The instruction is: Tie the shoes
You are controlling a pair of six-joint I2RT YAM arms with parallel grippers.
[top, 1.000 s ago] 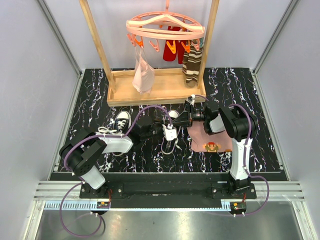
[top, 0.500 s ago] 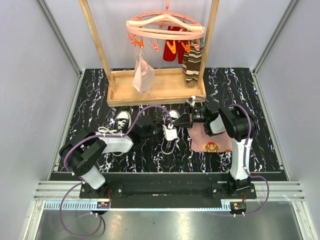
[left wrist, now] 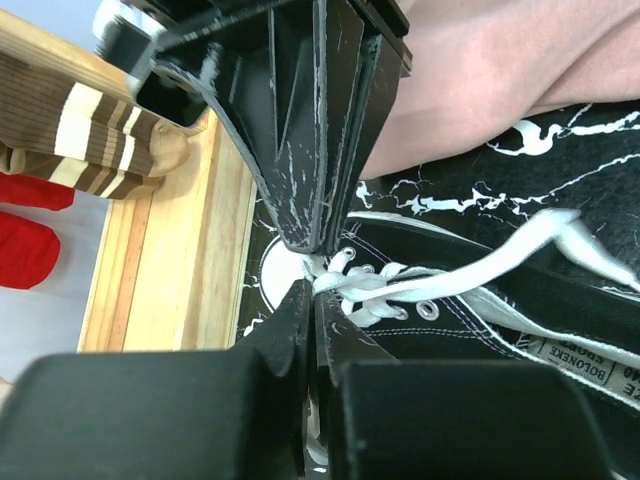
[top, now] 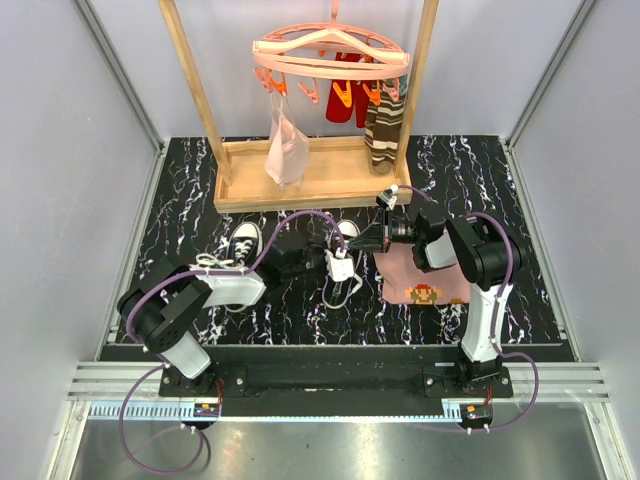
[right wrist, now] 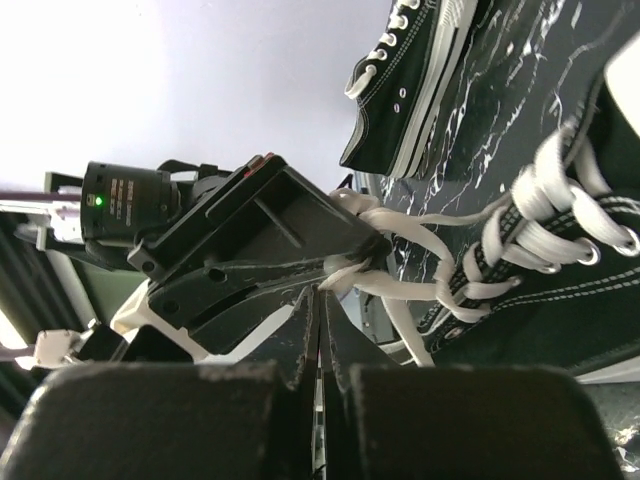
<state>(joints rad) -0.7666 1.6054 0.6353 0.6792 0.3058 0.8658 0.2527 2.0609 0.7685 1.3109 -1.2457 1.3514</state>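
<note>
the right gripper [right wrist: 318, 296] is being held closed on the white laces [right wrist: 420, 222] of the nearer shoe [right wrist: 560, 290]. the same laces are being pinched at the tip of the left gripper [right wrist: 366, 250], just beside it. the strands are being held stretched off the eyelets. a second shoe [right wrist: 420, 80] is being shown lying farther off on the marbled desk [right wrist: 520, 95].

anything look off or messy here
Nothing damaged. The left shoe sits apart, its laces splayed on the table; a pink cloth lies beside the other shoe, whose lace the left claw and right claw pinch.
</note>
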